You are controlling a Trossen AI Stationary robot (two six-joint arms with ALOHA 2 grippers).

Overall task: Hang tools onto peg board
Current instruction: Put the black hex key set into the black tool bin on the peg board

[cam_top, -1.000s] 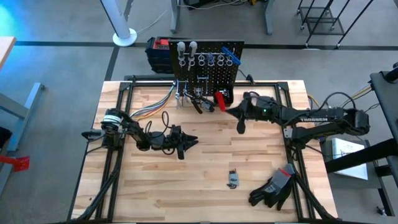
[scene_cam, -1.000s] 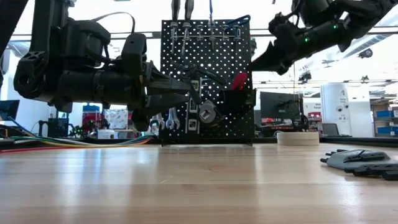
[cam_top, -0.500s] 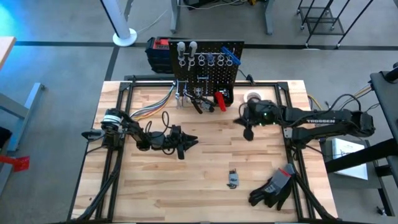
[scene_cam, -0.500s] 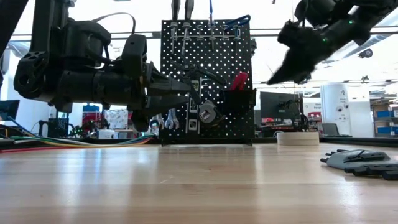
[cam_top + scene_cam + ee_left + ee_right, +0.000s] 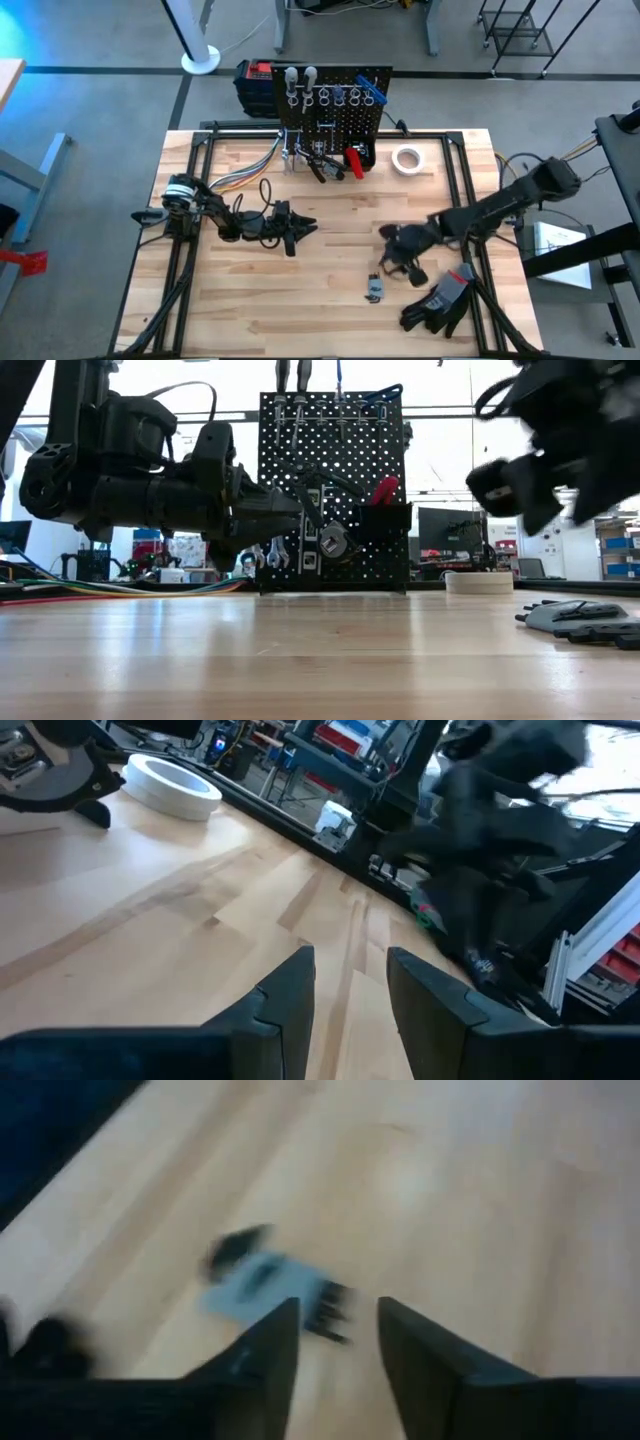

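**Right end effector above a small tool near the bench's front; most tools already on the peg board**

The left end effector [image 5: 300, 228] hovers low over the bench [image 5: 230, 300] left of centre, its arm running in from the left edge. Its wrist view shows the two fingers [image 5: 285, 995] a narrow gap apart with nothing between them.

At the back middle of the bench stands the peg board [image 5: 333, 100], upright, with tools hanging from the hooks along its top and more lower down: silver wrenches [image 5: 270, 550], a red-handled tool [image 5: 353, 160] in the small black bin, and a blue-handled tool [image 5: 372, 88] at the upper right corner. Behind the board sits a red-and-black box [image 5: 255, 75]. Just right of the board lies a white tape roll [image 5: 406, 159].

Toward the front, right of centre, a small grey-and-black tool [image 5: 375, 288] lies flat on the wood. The right end effector [image 5: 402, 262] is just above and beside it, apart from it; in its wrist view the fingers [image 5: 265, 1355] stand a narrow gap apart, empty, with the tool [image 5: 265, 1285] beyond them.

Black gloves [image 5: 438, 300] lie at the front right, near the tool.
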